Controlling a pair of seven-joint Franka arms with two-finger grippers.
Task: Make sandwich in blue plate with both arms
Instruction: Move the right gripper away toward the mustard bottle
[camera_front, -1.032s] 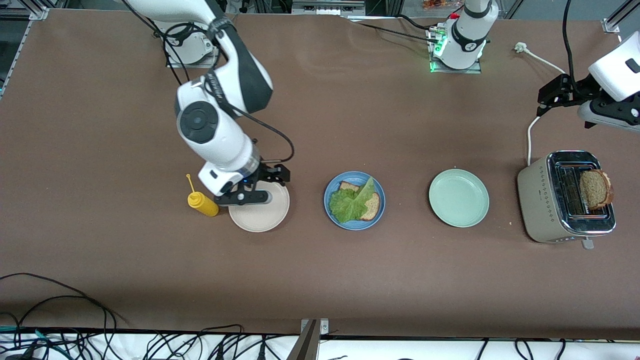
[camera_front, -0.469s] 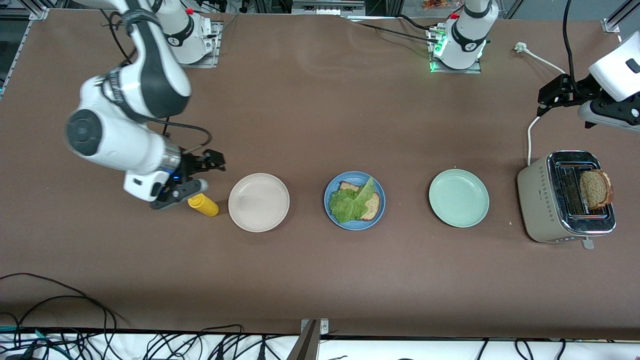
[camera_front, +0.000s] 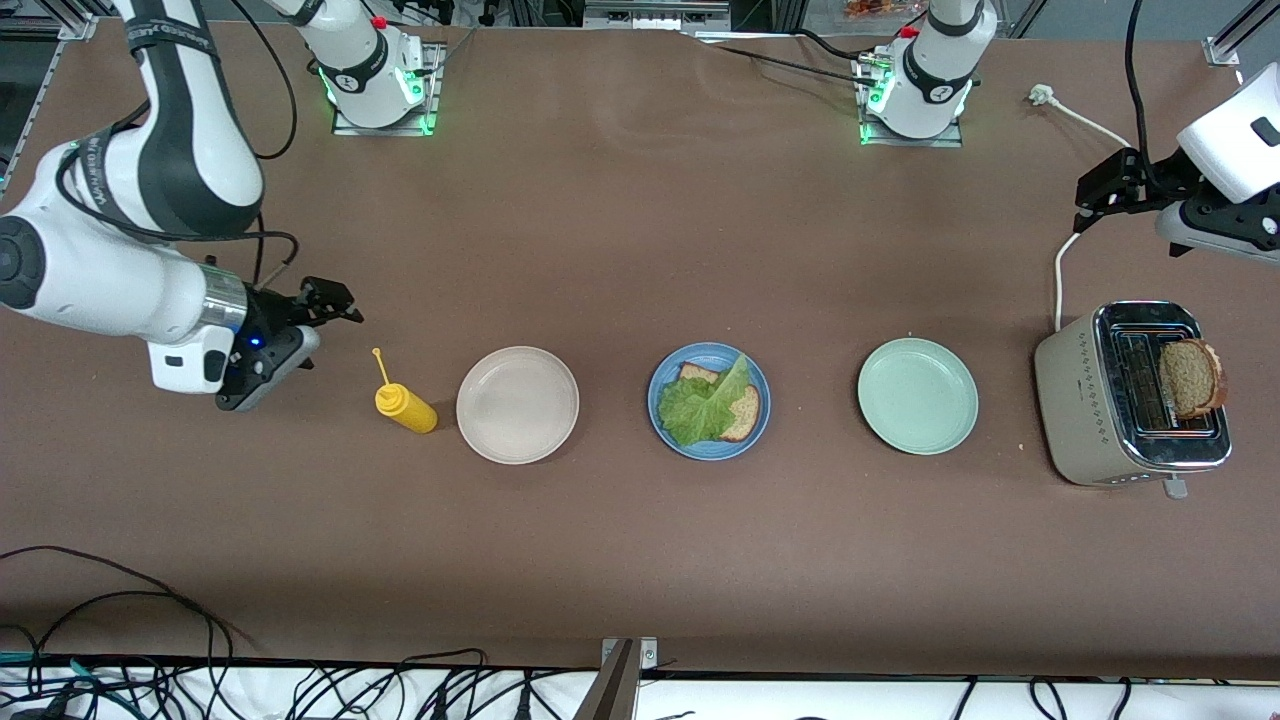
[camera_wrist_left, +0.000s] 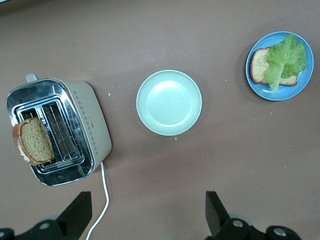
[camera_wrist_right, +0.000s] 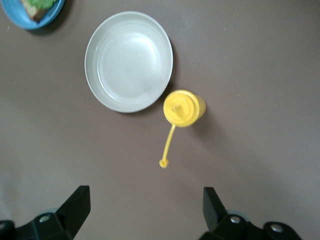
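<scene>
My table (camera_front: 640, 250) carries everything in one row, about midway between its edges. Going by size: the toaster (camera_front: 1130, 395) sits at the left arm's end, with the second bread slice (camera_front: 1190, 378) standing up out of its slot. Next along is the pale green plate (camera_front: 917, 396), then the blue plate (camera_front: 709, 401) at the middle of the row, the beige plate (camera_front: 517, 404), and the yellow squeeze bottle (camera_front: 404, 405) toward the right arm's end.

On the blue plate lies one slice with the lettuce leaf (camera_front: 705, 405) over it, so I judge the sandwich to lack only its top.

My left tool (camera_front: 1100, 195) hangs open and empty over the table edge by the toaster; my right tool (camera_front: 325, 300) hangs open and empty over bare table near the bottle and is still drawing back.

To do this step well, I would bring the left tool straight down over the toaster slot, fingers either side of the slice's flat faces, and pinch gently so the bread does not crumble. Then lift clear before crossing over the green plate, and lay it square on the lettuce.
</scene>
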